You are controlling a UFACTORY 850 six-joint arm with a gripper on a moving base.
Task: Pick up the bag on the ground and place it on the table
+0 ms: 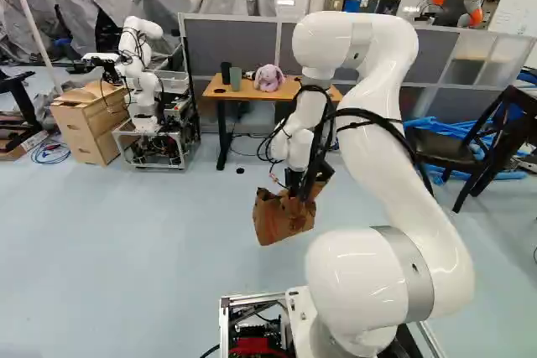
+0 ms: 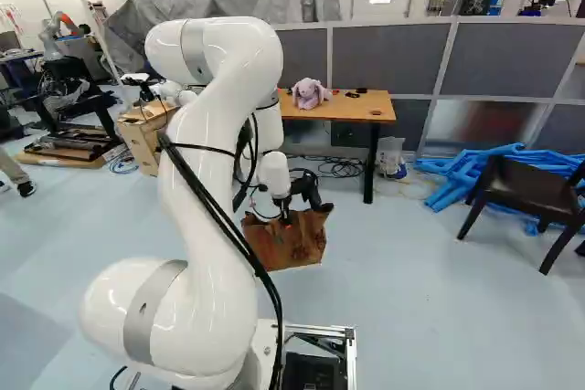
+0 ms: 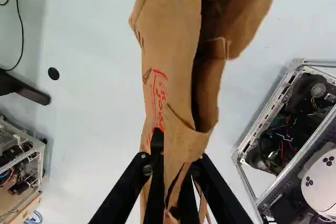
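Note:
In the left base view my gripper [image 1: 295, 184] points down, with the brown paper bag [image 1: 284, 217] hanging from it above the floor. The right base view shows the same bag [image 2: 291, 242] under the wrist, its top edge crumpled. In the wrist view the gripper [image 3: 170, 174] is shut on the bag [image 3: 170, 66], pinching its paper between both fingers; red print marks one side. The wooden-topped table [image 1: 220, 90] stands beyond the arm, against the grey partition. Part of its top is hidden behind my arm in the left base view.
A plush toy [image 2: 310, 93] and cups [image 1: 236, 79] stand on the table. Another robot [image 1: 143, 73] on a cart is left of it, beside a wooden cabinet [image 1: 88, 119]. Blue material [image 2: 475, 171] and a dark chair [image 2: 526, 191] are at the right.

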